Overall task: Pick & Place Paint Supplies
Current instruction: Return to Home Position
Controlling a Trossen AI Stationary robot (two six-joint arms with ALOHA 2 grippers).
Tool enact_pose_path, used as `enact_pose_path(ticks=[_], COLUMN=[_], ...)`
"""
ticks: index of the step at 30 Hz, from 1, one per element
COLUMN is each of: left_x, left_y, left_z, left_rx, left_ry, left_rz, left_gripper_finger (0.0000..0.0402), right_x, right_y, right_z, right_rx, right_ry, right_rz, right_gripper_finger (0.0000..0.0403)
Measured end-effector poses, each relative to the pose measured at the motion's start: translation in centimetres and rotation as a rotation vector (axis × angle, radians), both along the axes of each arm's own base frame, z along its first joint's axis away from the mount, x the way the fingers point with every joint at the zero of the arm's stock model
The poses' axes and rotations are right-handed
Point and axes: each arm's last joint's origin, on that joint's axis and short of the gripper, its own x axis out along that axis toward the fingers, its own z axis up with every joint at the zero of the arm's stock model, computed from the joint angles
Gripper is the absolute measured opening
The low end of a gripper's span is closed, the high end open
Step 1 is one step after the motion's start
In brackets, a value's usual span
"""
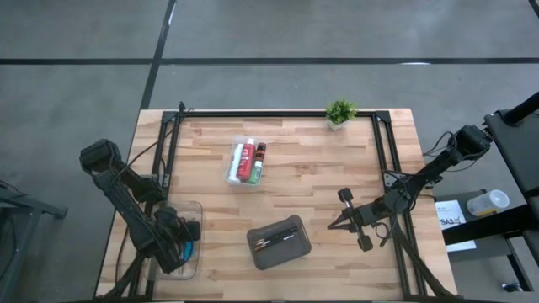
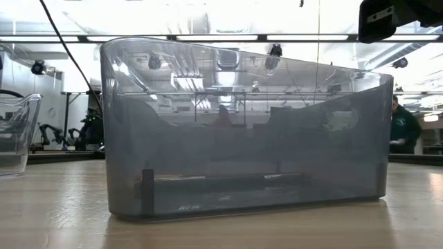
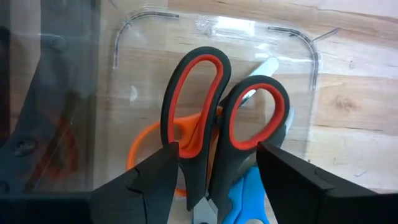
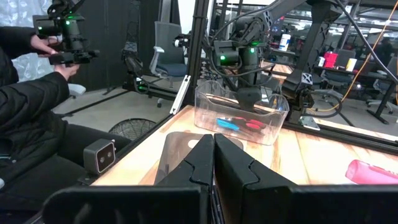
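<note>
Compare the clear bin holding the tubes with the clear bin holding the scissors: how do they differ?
The tube bin holds paint tubes, one red; the scissors bin holds scissors with red, orange and blue handles. The tube bin stands mid-table with nothing over it; the scissors bin sits far left, under the open left hand. Both are transparent and rest on the wooden table.

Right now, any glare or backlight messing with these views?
Low view: ceiling lights blow out the background, so the dark grey case is backlit and its contents are dim. Left wrist view: reflections streak one wall of the clear bin, yet the red-handled scissors read fine. High view: even light, faint shadows on the table.
</note>
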Motion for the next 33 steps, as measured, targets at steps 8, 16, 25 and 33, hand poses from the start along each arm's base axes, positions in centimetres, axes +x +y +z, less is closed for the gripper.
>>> enact_pose_path(ticks=[8, 16, 25, 33], left_x=[-0.1, 0.3, 1.3, 3.0], left_y=[0.3, 0.9, 0.9, 1.8], left_z=[1.4, 3.9, 7.8, 10.1], left_rx=[-0.041, 0.047, 0.224, 0.590], left_ry=[-0.062, -0.257, -0.427, -0.566], left_rz=[-0.030, -0.149, -0.319, -0.529], left_gripper_finger=[0.0226, 0.0190, 0.0105, 0.0075], right_x=[0.0, 0.0, 0.0, 0.0], right_y=[0.0, 0.0, 0.0, 0.0], right_z=[0.0, 0.0, 0.0, 0.0], right_rx=[0.000, 0.000, 0.000, 0.000], right_ry=[0.000, 0.000, 0.000, 0.000], right_rz=[0.000, -0.001, -0.001, 0.000], right_gripper_finger=[0.0008, 0.0008, 0.0008, 0.0008])
